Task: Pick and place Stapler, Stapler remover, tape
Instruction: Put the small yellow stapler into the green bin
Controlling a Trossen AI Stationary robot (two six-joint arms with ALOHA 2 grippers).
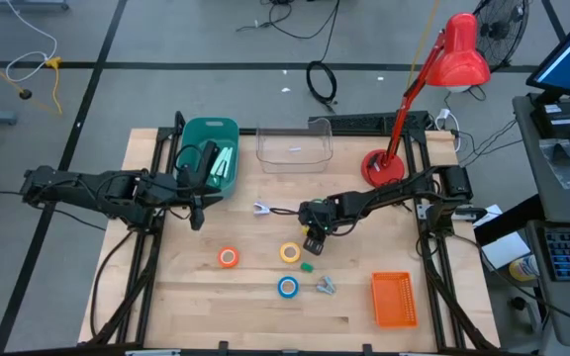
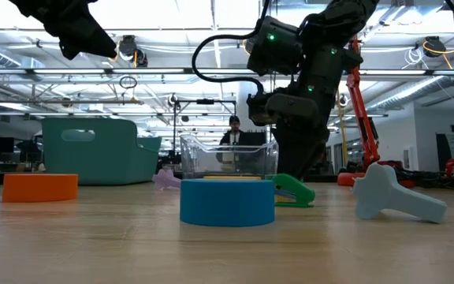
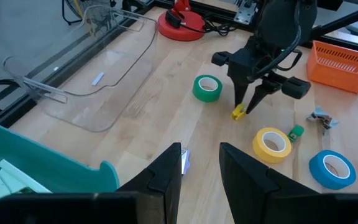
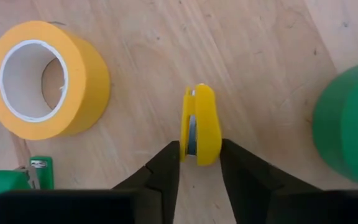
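Observation:
A small yellow stapler (image 4: 201, 121) stands on its narrow edge on the table between a yellow tape roll (image 4: 45, 78) and a green roll (image 4: 347, 127). My right gripper (image 4: 199, 149) is shut on it at mid-table (image 1: 313, 240). An orange roll (image 1: 228, 257), a blue roll (image 1: 287, 287), a small green stapler (image 1: 307, 266) and a grey stapler remover (image 1: 325, 286) lie flat nearer the front edge. My left gripper (image 3: 201, 165) hangs open and empty beside the teal bin (image 1: 209, 153). My right gripper pinches the yellow stapler's two flat sides (image 4: 197, 146) at one end, between its two fingers. The fingers (image 3: 253, 99) slant down from above and lie across the stapler. The stapler rests on the table, its narrow edge up.
A clear bin (image 1: 295, 146) stands at the far edge beside the teal bin, which holds pale items. An orange basket (image 1: 394, 299) sits front right, a red lamp base (image 1: 382, 166) far right. A small pale piece (image 1: 262, 209) lies left of my right gripper.

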